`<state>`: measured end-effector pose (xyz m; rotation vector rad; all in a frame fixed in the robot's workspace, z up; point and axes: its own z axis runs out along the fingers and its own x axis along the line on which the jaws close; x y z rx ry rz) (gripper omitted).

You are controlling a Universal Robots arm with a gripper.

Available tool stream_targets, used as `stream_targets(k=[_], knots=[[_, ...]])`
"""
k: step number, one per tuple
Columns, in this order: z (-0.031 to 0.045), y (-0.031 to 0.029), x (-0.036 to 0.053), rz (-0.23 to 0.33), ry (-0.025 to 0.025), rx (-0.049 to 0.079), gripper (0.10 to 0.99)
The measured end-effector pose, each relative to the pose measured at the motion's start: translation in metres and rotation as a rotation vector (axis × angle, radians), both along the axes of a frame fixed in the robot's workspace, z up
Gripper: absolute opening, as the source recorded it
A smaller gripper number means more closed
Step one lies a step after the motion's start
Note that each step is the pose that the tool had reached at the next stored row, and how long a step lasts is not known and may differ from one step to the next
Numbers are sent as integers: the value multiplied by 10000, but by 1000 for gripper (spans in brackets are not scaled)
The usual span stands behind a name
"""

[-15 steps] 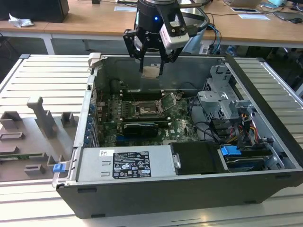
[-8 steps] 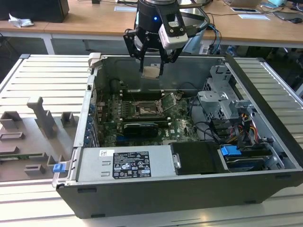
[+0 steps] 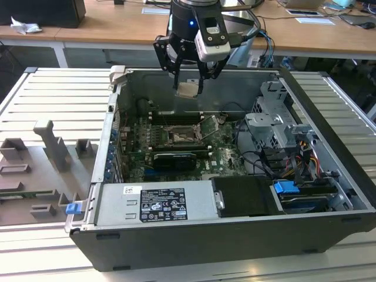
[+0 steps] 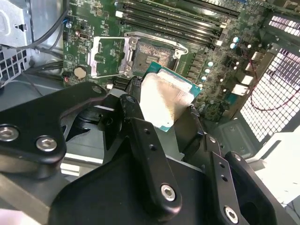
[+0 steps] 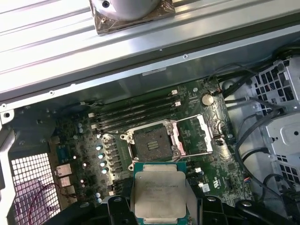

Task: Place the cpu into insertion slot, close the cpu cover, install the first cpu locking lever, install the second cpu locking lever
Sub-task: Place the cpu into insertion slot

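gripper (image 3: 189, 83) is clamped on the cpu (image 5: 159, 197), insertion slot (image 5: 151, 143) sits open well below it. if the chip slips or tilts, it could land crooked and bend pins

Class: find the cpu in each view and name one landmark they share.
Exterior view: cpu held above the case, near its back wall.
Second wrist view: cpu seen beside the insertion slot.
First wrist view: cpu nearer the camera than the slot.
Shared landmark: the empty insertion slot.
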<state>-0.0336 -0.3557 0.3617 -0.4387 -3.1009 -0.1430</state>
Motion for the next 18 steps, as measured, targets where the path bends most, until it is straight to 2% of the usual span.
stream_targets(k=[7,14,18], knots=[[-2,0,0,-395,0,0,529],[-3,0,0,-1018,1,-1,529],[-9,0,0,-1558,0,1,529]])
